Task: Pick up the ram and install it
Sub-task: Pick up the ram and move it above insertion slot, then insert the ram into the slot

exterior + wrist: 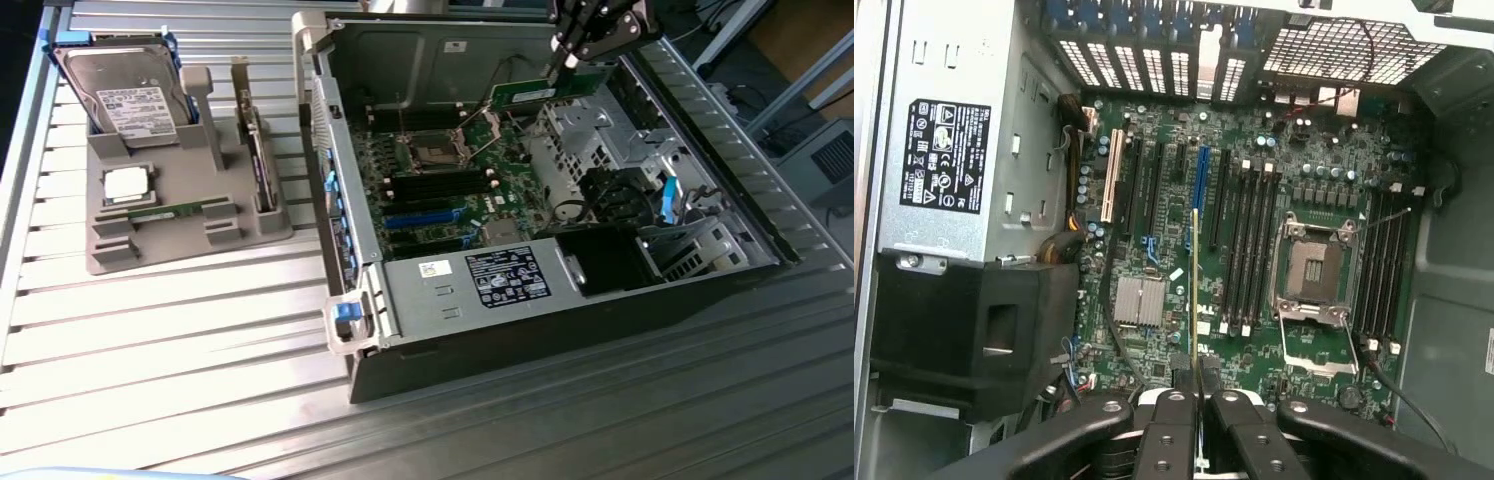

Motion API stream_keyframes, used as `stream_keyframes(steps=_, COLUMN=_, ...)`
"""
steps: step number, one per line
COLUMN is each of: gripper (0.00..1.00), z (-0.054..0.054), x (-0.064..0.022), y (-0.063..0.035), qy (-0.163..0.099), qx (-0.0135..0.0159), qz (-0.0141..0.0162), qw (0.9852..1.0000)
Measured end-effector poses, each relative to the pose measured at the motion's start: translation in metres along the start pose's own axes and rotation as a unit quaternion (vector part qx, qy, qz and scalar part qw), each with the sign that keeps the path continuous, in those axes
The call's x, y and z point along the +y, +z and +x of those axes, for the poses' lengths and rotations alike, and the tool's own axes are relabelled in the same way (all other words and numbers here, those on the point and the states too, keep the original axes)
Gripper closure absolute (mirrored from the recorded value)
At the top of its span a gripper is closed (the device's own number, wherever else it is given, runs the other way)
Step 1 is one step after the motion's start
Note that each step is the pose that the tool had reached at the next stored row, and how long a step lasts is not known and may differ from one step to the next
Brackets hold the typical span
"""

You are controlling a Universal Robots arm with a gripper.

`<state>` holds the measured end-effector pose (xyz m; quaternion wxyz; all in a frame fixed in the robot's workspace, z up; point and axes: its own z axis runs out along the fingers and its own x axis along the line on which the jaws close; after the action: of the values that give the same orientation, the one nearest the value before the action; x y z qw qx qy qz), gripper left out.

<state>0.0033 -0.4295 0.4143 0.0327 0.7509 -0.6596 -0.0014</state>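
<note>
**Now: robot hand holds the ram above an open computer case**

Overhead, the robot's black hand (567, 62) hangs above the far end of an open computer case (534, 330) that lies on its side on a ribbed metal worktop (174, 340). Its fingers are closed on the ram (541, 93), a thin green stick of circuit board gripped by its upper edge, hanging tilted over the motherboard (447, 180) and not touching it.

From the wrist view, the ram (1196, 290) shows edge-on as a narrow yellowish line running out from between the two black fingers (1169, 440). Beneath it lies the green motherboard (1254, 300) with its long black slots (1249, 250), a blue slot (1201, 185), a silver heatsink (1140, 301) and an empty metal processor socket (1316, 272). More long slots (1384, 270) sit on the other side of the socket. A grey power supply (949, 150) with a black label fills one side of the case.

On the exterior view's left, well apart from the case, a grey holder (174, 200) stands on the worktop. It carries a hard drive (127, 95) standing on edge, an upright card (254, 140), a square processor chip (127, 183) and another thin green stick (174, 212) lying flat.
</note>
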Motion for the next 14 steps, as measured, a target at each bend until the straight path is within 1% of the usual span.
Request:
stream_keyframes(steps=7, gripper=0.87, z=0.0000, x=-0.0001, y=0.0000, qy=0.000, qx=0.0000, qz=0.0000, qw=1.0000)
stream_keyframes(steps=11, gripper=0.87, z=-0.0002, x=-0.0001, y=0.0004, qy=0.020, qx=-0.0006, qz=-0.0008, qw=0.9998)
stream_keyframes(steps=14, gripper=0.87, z=-0.0008, x=-0.0002, y=0.0006, qy=0.023, qx=-0.0006, qz=-0.0010, qw=0.9997)
